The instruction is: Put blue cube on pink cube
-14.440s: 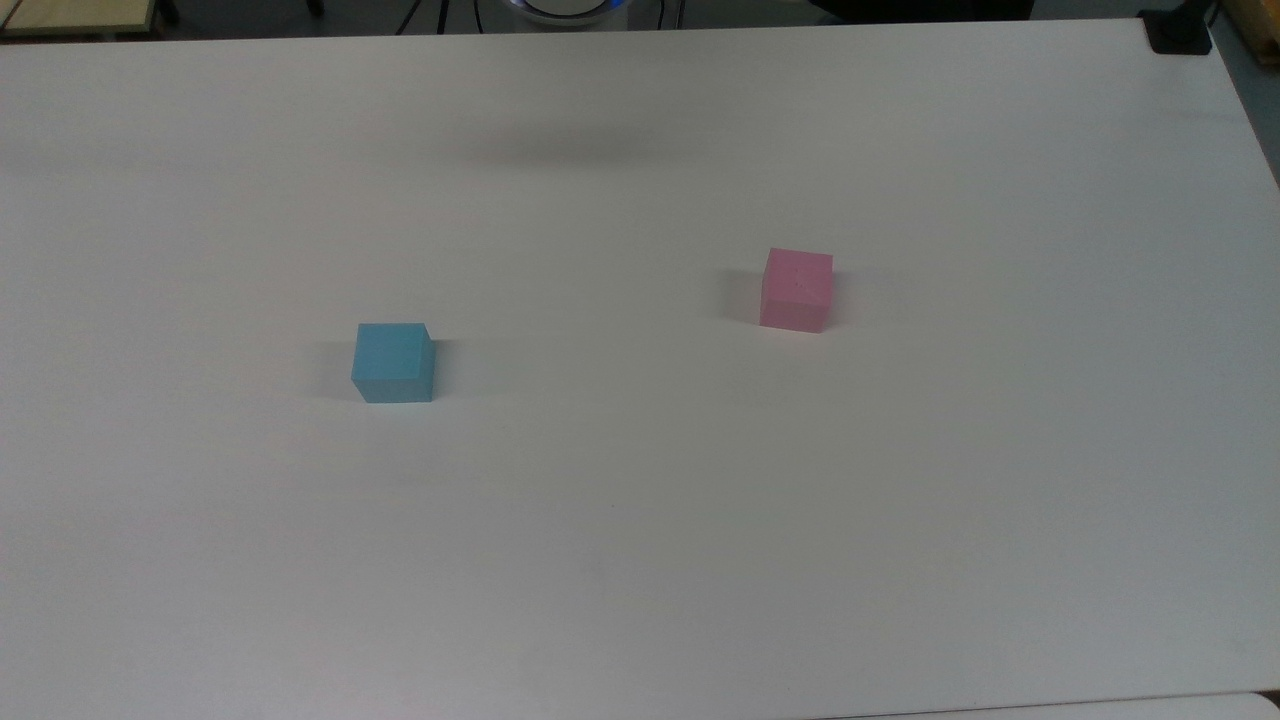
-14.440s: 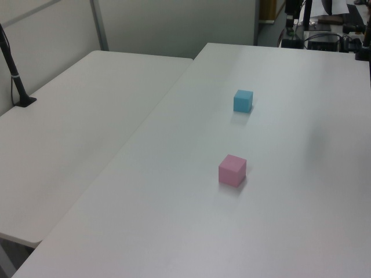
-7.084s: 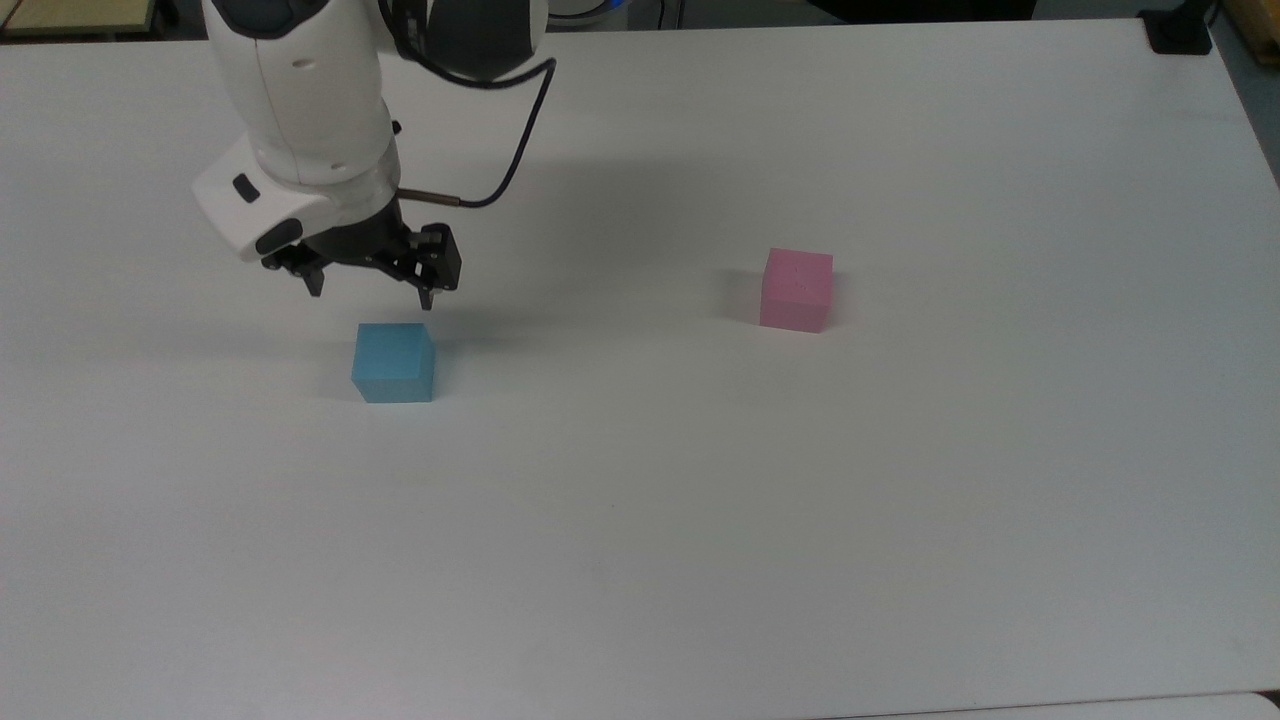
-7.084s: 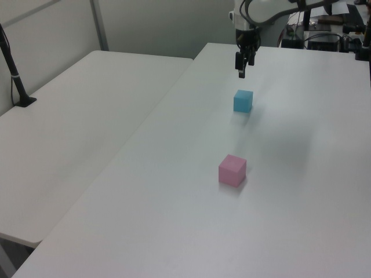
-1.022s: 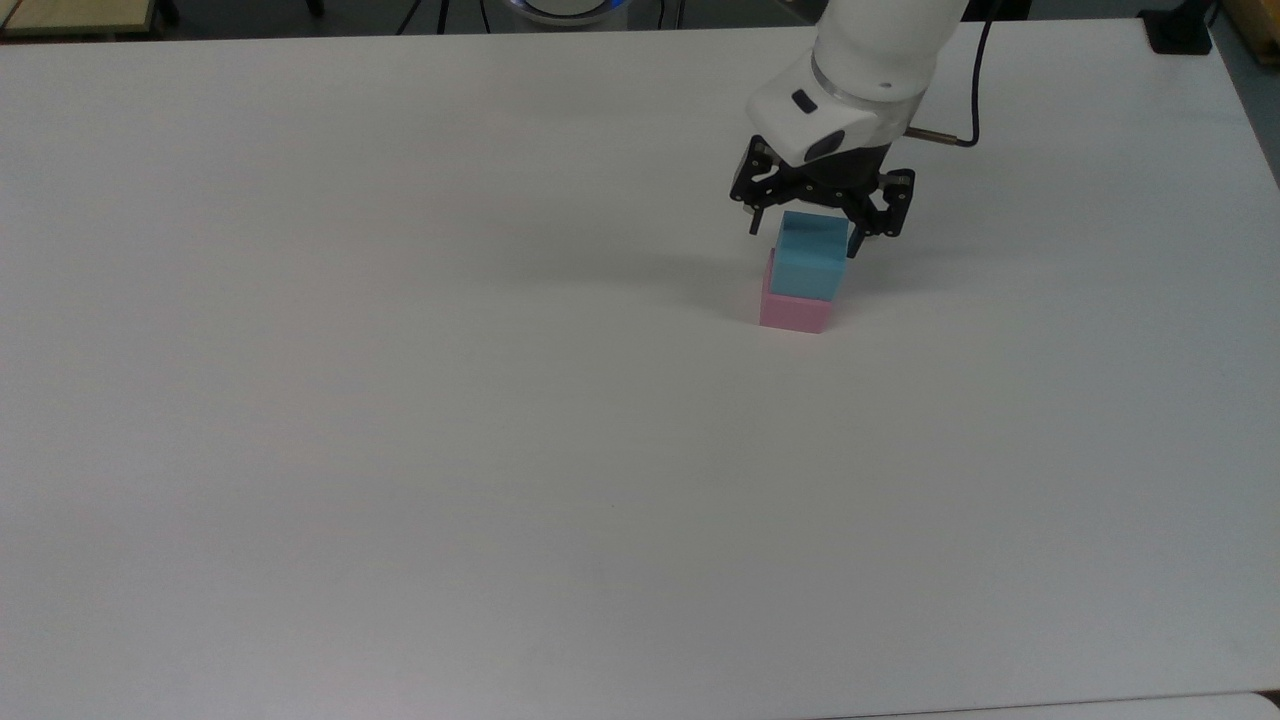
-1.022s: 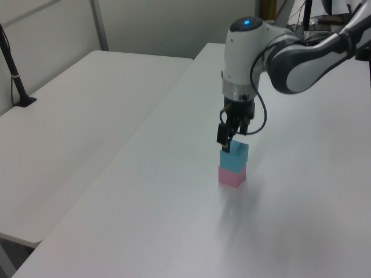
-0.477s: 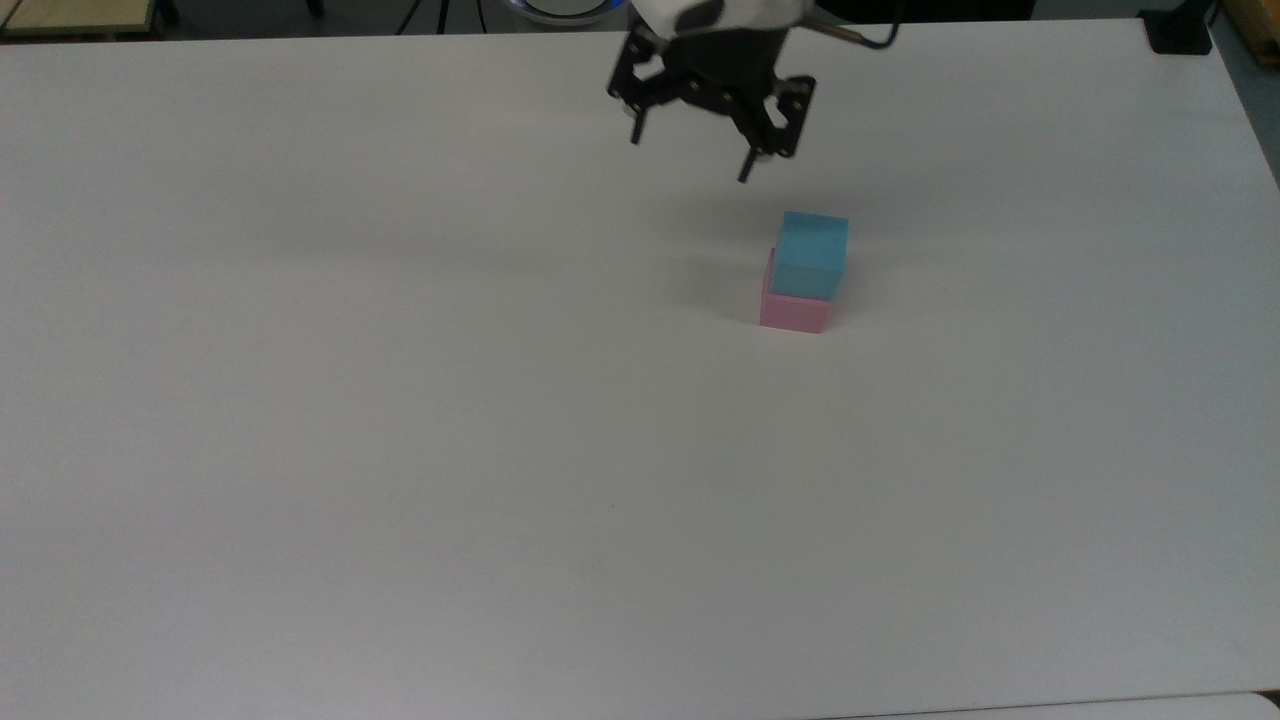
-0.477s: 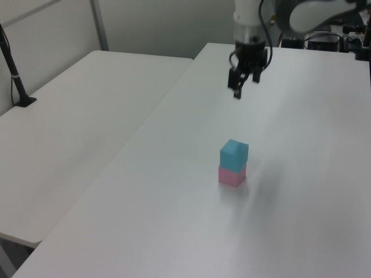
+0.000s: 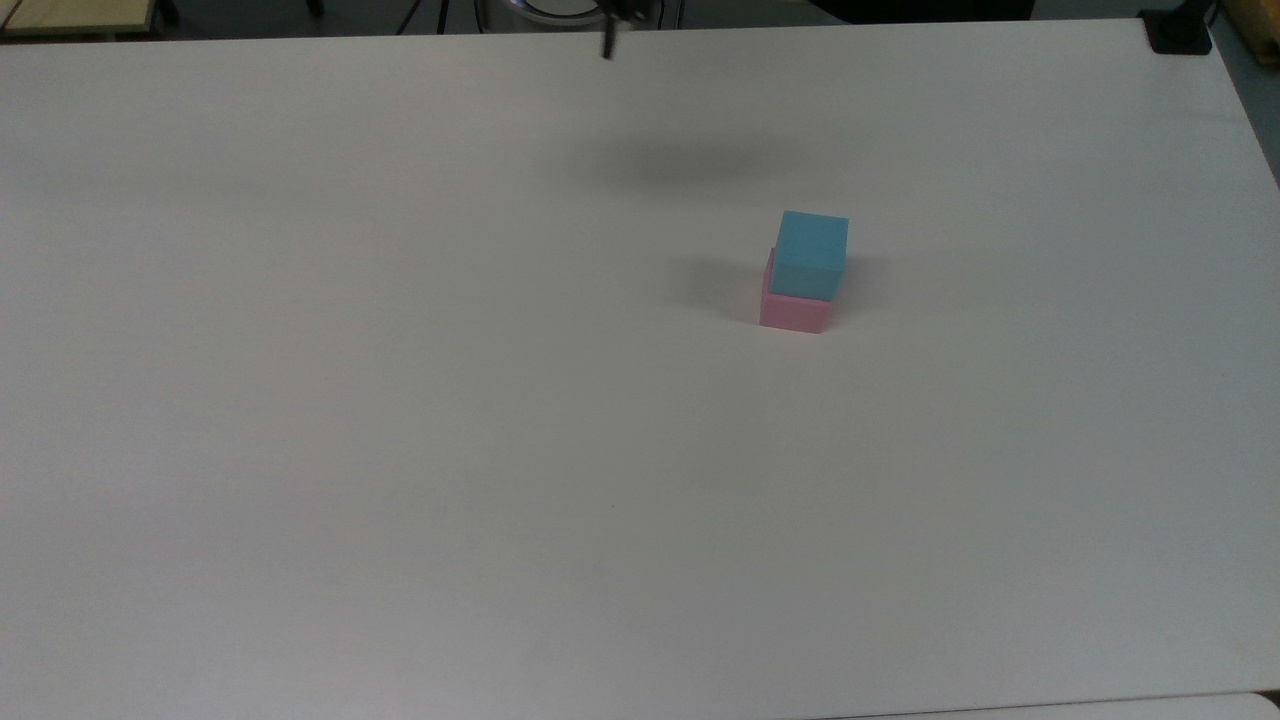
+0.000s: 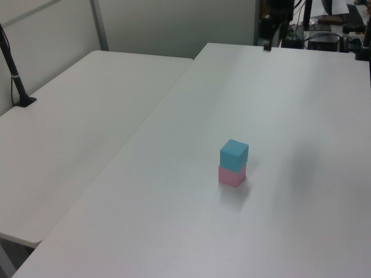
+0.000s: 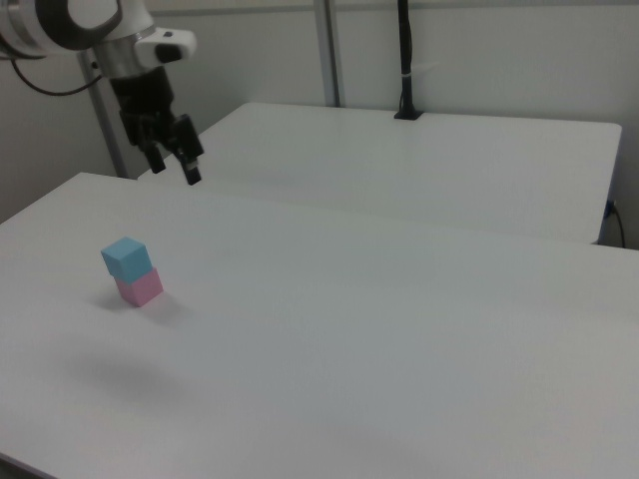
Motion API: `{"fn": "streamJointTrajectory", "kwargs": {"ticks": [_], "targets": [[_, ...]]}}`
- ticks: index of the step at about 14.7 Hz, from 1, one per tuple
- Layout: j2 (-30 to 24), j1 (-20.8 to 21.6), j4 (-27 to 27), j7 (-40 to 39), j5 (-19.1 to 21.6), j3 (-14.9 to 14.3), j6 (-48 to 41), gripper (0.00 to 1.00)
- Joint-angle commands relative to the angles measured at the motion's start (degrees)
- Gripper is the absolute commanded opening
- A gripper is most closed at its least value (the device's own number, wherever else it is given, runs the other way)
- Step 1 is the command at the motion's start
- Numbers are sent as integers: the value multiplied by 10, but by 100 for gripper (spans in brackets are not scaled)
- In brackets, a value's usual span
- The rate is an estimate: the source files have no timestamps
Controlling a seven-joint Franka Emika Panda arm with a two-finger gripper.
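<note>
Top view's evidence suggests the job is done: the blue cube (image 9: 812, 250) sits on the pink cube (image 9: 792, 308), slightly offset, mid-table (image 9: 400, 450) toward the far edge. Beyond it, past that far edge, the gripper (image 11: 170, 157) hangs empty, fingers apart. A second table (image 10: 75, 127) adjoins; walls stand behind.

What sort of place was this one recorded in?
Probably a robotics lab: plain white tables, a robot arm with its end effector raised, and a camera post clamped to the neighbouring table.
</note>
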Motion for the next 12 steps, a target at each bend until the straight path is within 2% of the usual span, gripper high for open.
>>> {"fn": "streamJointTrajectory", "kwargs": {"ticks": [1, 4, 8, 12], "targets": [[-28, 0, -15, -126, 15, -54, -24, 100], [-33, -22, -18, -175, 16, -54, -19, 100], [-33, -23, -21, -168, 17, -54, -13, 100], [-33, -34, -24, -168, 35, -58, 20, 100]]}}
